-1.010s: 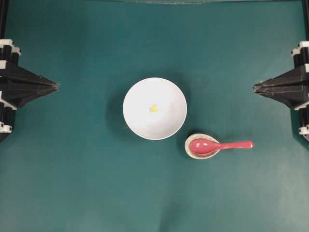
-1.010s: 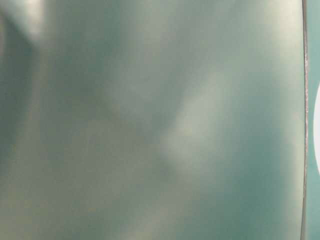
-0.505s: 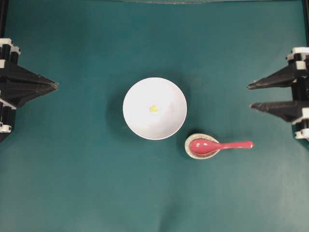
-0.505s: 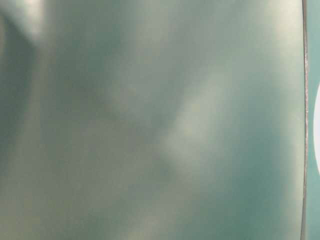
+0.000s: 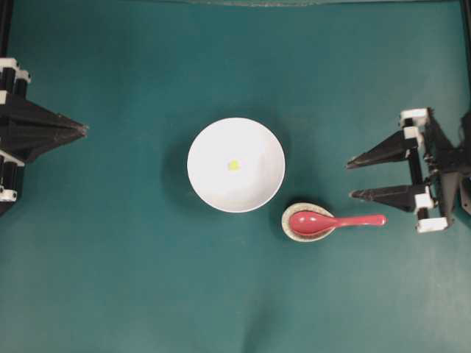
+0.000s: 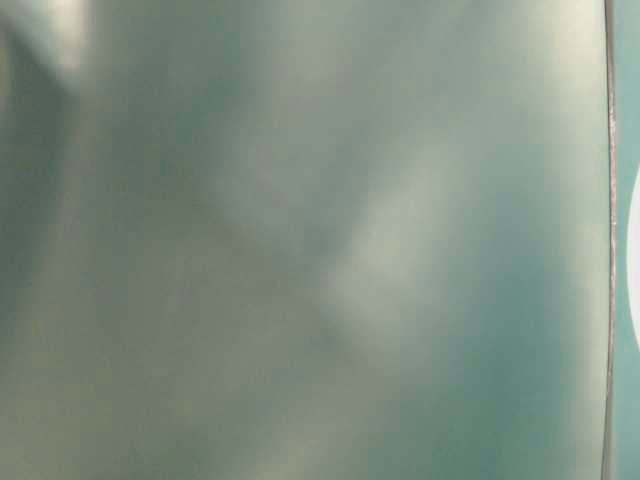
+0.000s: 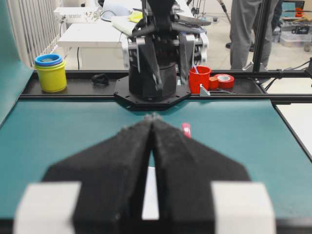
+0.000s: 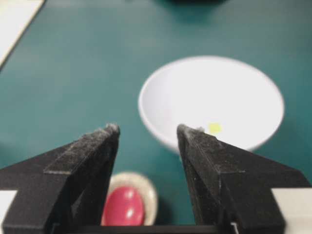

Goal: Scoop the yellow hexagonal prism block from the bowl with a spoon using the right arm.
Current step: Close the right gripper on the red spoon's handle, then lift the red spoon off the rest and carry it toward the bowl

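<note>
The tiny bright yellow hexagonal block (image 5: 233, 165) sits inside the large round white bowl (image 5: 257, 191) mid-worktop. The glossy red-pink spoon (image 5: 335, 220) lies with its scoop in a small speckled spoon rest (image 5: 288, 228) just beside the bowl. The right hand (image 5: 352, 179) hovers near the handle, spread wide and empty. The left hand (image 5: 85, 130) is pinched closed, well apart.

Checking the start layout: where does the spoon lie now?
In the overhead view the spoon lies right of centre, its scoop in the speckled spoon rest just below-right of the bowl, handle pointing toward the open right hand.
</note>
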Controlling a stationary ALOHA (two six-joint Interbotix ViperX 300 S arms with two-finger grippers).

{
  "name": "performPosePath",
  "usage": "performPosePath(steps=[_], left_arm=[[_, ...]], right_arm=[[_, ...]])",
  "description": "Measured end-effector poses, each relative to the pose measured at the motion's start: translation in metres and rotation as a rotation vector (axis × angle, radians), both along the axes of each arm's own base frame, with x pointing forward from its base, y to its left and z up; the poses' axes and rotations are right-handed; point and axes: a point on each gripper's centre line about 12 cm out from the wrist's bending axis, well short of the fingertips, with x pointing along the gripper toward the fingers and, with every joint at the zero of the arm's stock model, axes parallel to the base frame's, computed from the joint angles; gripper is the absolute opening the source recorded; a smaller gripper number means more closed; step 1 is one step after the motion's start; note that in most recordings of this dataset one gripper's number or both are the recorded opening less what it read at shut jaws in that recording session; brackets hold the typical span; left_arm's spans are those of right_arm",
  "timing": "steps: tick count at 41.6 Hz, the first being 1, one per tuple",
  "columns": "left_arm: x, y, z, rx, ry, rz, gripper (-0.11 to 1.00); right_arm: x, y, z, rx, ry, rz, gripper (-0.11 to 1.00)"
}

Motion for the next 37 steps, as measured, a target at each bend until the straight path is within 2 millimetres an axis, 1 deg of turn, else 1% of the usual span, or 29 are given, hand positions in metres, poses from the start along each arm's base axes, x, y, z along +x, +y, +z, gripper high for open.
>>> performPosePath(steps=[9, 20, 26, 37], left_arm=[[-0.001, 0.0, 0.001, 0.002, -0.003, 0.0, 0.0], [-0.001, 0.0, 0.002, 0.006, -0.008, 0.0, 0.0], [-0.001, 0.0, 0.002, 0.005, -0.008, 0.0, 0.0], [-0.001, 0.0, 0.002, 0.006, -0.008, -0.002, 0.0]], right_arm=[[0.002, 0.011, -0.034, 0.037, 0.03, 0.002, 0.57], [0.003, 0.02, -0.064, 0.028, 0.073, -0.002, 0.57], [0.001, 0.024, -0.078, 0.014, 0.097, -0.003, 0.57], [-0.003, 0.032, -0.097, 0.002, 0.143, 0.009, 0.57]])
